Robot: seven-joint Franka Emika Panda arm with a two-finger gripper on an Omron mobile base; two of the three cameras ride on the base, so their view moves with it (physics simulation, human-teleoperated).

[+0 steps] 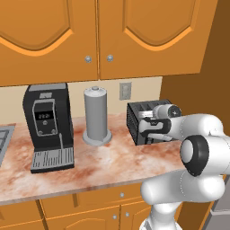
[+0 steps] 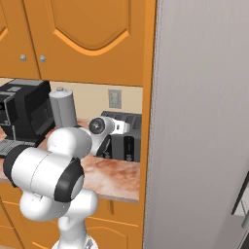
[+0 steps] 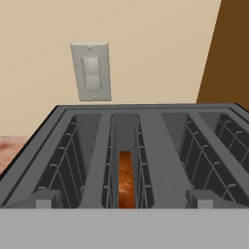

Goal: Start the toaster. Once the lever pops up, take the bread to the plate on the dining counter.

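one toaster (image 1: 134, 122) sits on the marbled worktop (image 1: 103, 161) at its right end, against the wall corner, black with a ribbed long side; from the right base view its grey narrow end (image 2: 127, 141) faces the camera. the hand view looks down along its top (image 3: 146, 146): four wire-lined slots counted across, side by side. one slice of bread (image 3: 126, 179) stands on edge, sunk low in the second slot from the left, brown crust edge up; the other three slots hold nothing. one gripper (image 1: 144, 126), at the end of the white arm (image 1: 197, 152), hangs at the near side of the toaster, roughly level with its top; its fingers are hidden behind the hand in both base views, jaws spread wide and released, nothing between them. whether it touches the toaster body cannot be told. one double wall switch plate (image 3: 91, 71) on the beige wall just behind the toaster. further left on the worktop: one grey cylinder canister on a round base (image 1: 97, 116), upright, then one taller black coffee machine (image 1: 48, 126), both well apart from the toaster. above, two orange cabinet doors (image 1: 90, 31) with two small round knobs close together.
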